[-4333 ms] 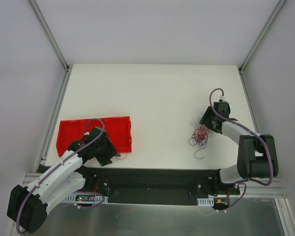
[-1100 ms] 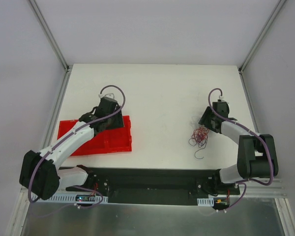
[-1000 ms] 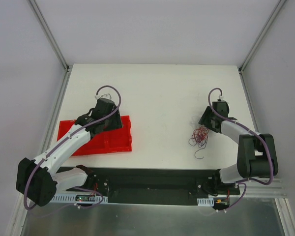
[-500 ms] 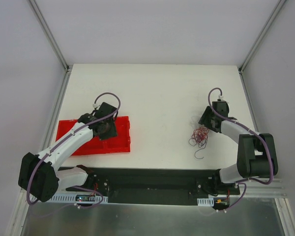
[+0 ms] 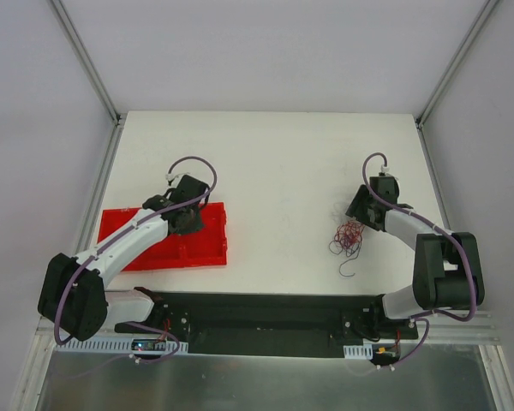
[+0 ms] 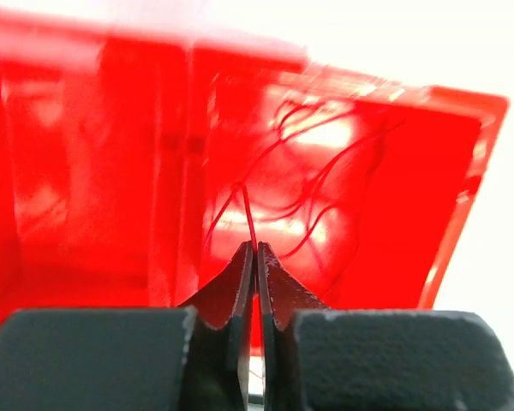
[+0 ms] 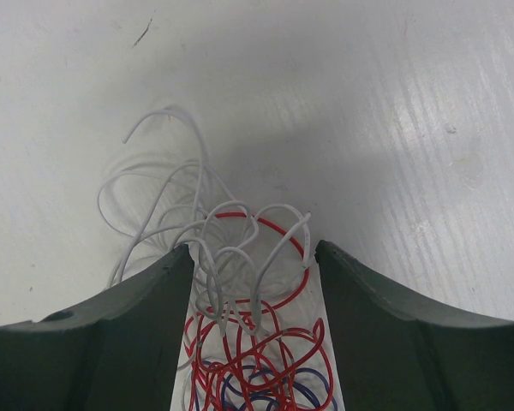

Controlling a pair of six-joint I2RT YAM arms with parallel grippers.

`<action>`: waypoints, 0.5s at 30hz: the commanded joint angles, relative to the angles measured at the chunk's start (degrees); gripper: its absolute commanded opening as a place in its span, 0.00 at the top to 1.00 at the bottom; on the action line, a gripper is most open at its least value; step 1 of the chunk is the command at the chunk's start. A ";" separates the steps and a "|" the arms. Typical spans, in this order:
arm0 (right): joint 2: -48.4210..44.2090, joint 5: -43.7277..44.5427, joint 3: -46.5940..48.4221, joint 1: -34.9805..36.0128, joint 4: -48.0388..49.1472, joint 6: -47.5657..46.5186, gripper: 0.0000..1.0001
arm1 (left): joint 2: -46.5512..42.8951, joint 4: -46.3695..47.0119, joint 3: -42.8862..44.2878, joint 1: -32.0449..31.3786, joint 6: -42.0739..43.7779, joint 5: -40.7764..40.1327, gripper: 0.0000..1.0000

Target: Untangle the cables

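Presently, an inventory of what I have in hand.

- Left gripper (image 6: pixel 255 248): tips pressed together, pinching a single hair-thin red wire (image 6: pixel 248 216) that stands up from between them. It hangs over the red plastic divided tray (image 5: pixel 124 229) at the near left of the white table (image 5: pixel 274 163).
- Tray contents: several loose red wires (image 6: pixel 319 184) lying in the compartment toward its right end; the neighbouring compartment looks bare, though that view is blurred.
- Right gripper (image 7: pixel 253 250): spread open and gripping nothing, one finger either side of the tangle.
- Tangle of thin red, purple and white wires (image 7: pixel 240 342): on the table at the near right, well apart from the tray. White loops fan out to the far side, and red and purple ones are packed between my fingers.

Hazards, as I judge them:
- The pinched wire is so light that it may cling to a fingertip on release, or drape over the divider.
- If the right fingers close where they are, they would take many strands at once, which would cinch the knot or drag the whole clump.
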 commanded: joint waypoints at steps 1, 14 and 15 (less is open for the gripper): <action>0.12 0.43 1.05 0.45 -1.19 -0.32 0.37 | -0.95 16.86 -3.54 -0.75 8.67 -2.07 1.00; 0.13 0.43 1.05 0.45 -1.28 -0.40 0.37 | -0.24 46.61 -16.65 -1.19 18.80 -1.99 1.00; 0.12 0.43 1.05 0.45 -1.28 -0.40 0.37 | -0.77 45.22 -16.39 -1.19 18.01 -1.11 1.00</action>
